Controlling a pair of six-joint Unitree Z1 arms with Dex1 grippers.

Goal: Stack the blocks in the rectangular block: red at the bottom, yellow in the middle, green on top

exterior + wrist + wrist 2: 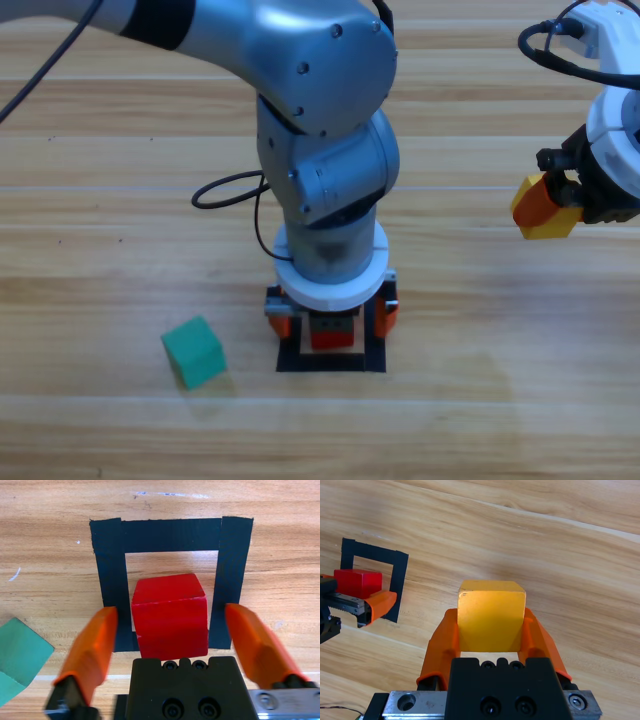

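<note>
The red cube (169, 615) rests within the black tape square (170, 535), close to the strip nearest the camera in the left wrist view. My left gripper (170, 611) straddles it, open, with a gap on each side of the cube. From above, the left gripper (333, 322) stands over the square (330, 364) and the red cube (333, 335). At the right edge, above the table, my right gripper (548, 210) is shut on the yellow cube (491, 615). The green cube (194, 352) lies on the table left of the square.
The left arm's grey body (325, 150) rises over the middle of the table and hides the square's far part from above. A black cable (225, 190) loops beside it. Bare wood lies between the square and the right gripper.
</note>
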